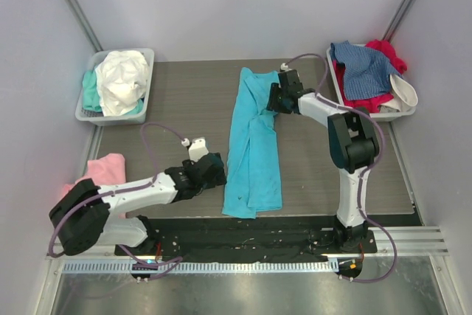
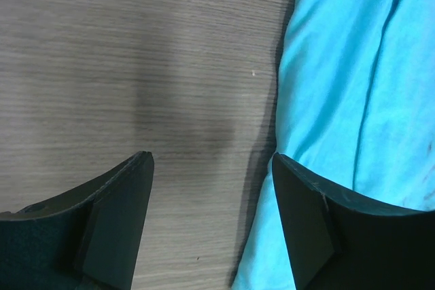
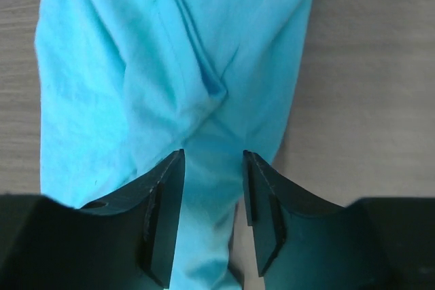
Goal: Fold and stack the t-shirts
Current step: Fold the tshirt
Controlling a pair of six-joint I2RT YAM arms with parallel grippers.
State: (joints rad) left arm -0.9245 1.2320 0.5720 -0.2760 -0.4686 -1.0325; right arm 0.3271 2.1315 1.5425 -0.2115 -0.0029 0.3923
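Left pincer (image 2: 212, 159) hung wide open and empty astride the left edge of the turquoise tee (image 1: 254, 145), which lay folded in a long strip mid-counter (image 1: 184, 94). The right pincer (image 3: 213, 154) stood half open above its far end, gripping nothing. Next, probably: seize one end and fold crosswise.

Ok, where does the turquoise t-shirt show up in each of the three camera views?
Top external: the turquoise t-shirt lies as a long strip down the middle of the table.
Left wrist: it fills the right-hand side, with table to its left.
Right wrist: it covers the centre and left, passing under the right gripper.
Shared landmark: the grey wood-grain table along the shirt's edge.
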